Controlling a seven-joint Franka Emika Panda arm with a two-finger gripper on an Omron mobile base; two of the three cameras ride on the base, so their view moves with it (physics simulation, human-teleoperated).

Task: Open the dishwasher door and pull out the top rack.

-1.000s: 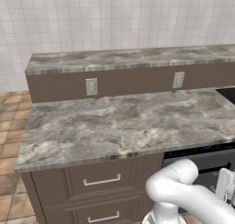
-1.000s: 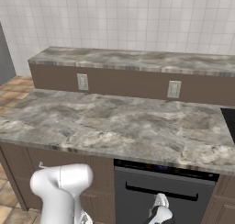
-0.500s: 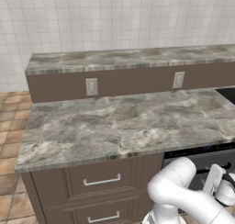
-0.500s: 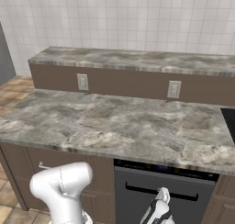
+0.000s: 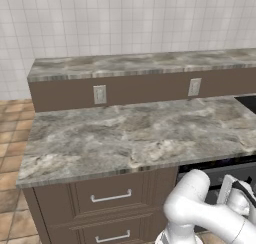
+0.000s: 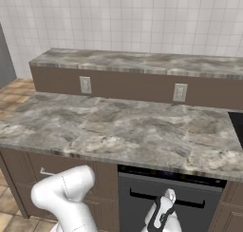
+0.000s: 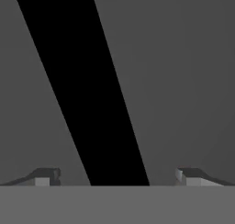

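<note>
My claw is spread astride the black handle bar of the stiff, hinged dishwasher door, the right hold.

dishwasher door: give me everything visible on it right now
The dishwasher door is a dark grey flat panel under the marble counter, shut and upright, with a black strip along its top and a black bar handle across it. The gripper faces it, fingers spread either side of the handle; contact cannot be told.

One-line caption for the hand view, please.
Open gripper straddling the black handle bar against the grey dishwasher door.
</note>
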